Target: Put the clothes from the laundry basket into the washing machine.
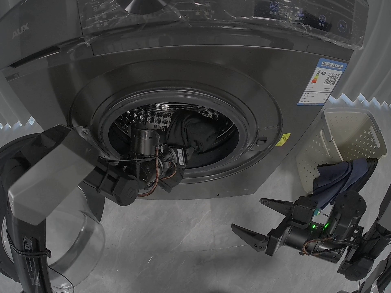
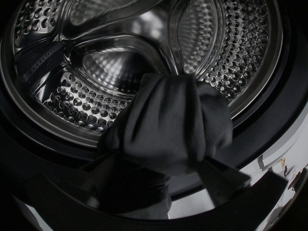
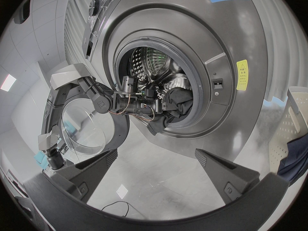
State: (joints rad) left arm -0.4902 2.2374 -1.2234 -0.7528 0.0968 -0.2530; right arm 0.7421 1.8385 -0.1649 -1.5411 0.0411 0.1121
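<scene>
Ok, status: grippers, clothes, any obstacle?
Left gripper closing on black garment, at drum opening. Right gripper open, beside basket. Blue garment over basket rim. Door open.

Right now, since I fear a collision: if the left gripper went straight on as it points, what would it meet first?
Probably the drum's steel back wall: the left gripper, closing on the black garment, points straight at it with nothing else visible between; depth is unclear.

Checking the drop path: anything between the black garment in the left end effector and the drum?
Nothing visible: black cloth garment is at the mouth of the perforated steel drum; round glass door swung aside.
</scene>
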